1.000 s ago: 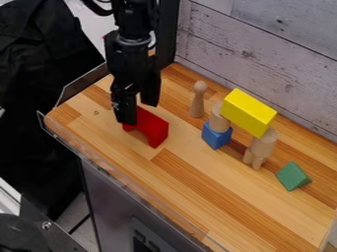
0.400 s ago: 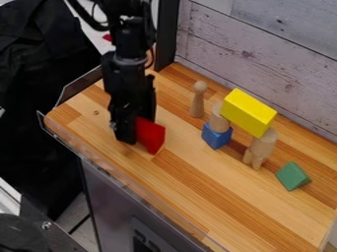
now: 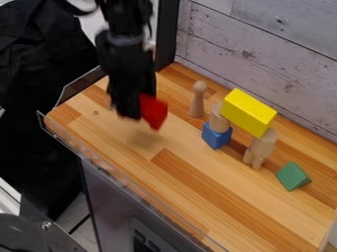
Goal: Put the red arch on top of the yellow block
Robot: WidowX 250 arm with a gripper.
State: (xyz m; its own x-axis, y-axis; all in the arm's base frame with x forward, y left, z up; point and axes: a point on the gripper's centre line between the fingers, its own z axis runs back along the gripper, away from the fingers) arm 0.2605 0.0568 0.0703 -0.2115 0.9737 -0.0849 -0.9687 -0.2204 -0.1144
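Observation:
Above the left part of the wooden table hangs my gripper [image 3: 137, 110], shut on the red arch [image 3: 153, 111]. The arch is off the surface, with a soft shadow below it, and its left part is hidden by the gripper. To the right, the yellow block [image 3: 249, 112] lies tilted like a bridge across two supports: a wooden cylinder [image 3: 219, 120] on a blue block [image 3: 217, 135], and a wooden piece [image 3: 262, 143] at its right end.
A wooden peg figure [image 3: 197, 99] stands behind and left of the bridge. A green triangular block [image 3: 293, 175] lies at the right. The table [image 3: 178, 187] has a clear plastic rim along its front left, and a plank wall [image 3: 263, 54] rises behind.
The gripper went down around the red arch, shut on it, and has since risen with it off the table. The yellow block and its supports have stayed put.

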